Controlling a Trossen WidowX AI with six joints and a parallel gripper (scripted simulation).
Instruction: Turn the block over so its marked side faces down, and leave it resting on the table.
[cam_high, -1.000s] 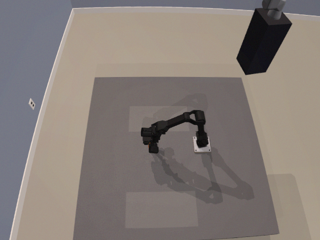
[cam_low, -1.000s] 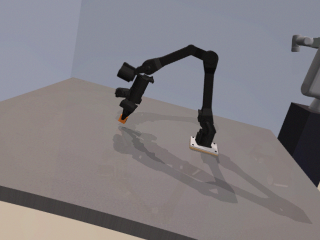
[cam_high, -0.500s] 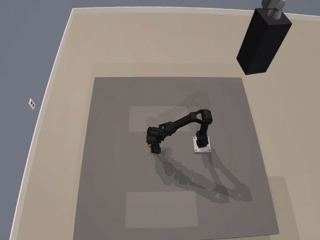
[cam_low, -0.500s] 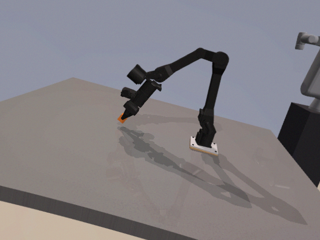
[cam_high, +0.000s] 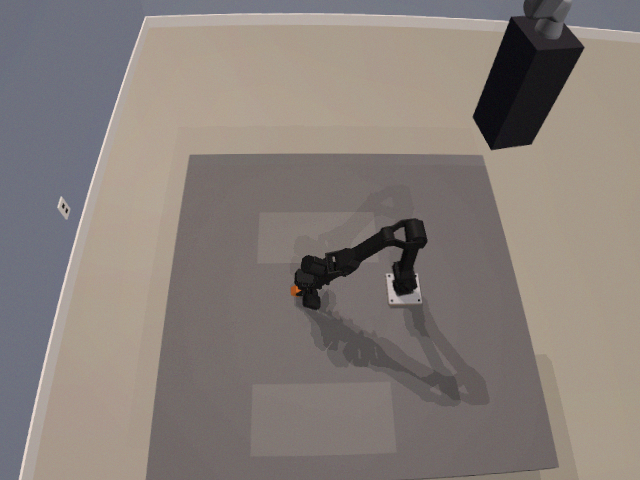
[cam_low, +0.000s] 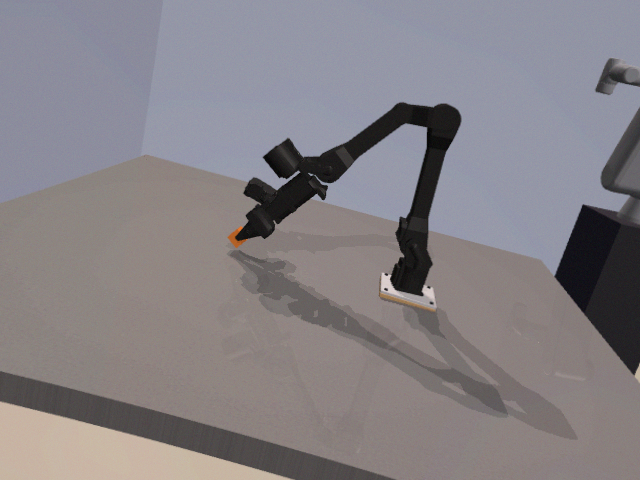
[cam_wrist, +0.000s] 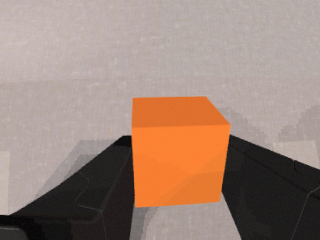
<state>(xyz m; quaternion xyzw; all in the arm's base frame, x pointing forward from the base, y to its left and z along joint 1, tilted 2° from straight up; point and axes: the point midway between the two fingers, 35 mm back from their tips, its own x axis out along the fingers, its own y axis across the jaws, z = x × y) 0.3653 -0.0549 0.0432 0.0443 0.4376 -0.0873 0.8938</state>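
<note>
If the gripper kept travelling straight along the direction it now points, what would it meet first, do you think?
Probably the table. The gripper, shut on the orange block, slants down and away from the arm's base, so the block's low corner should touch first; the remaining gap is hard to judge.
</note>
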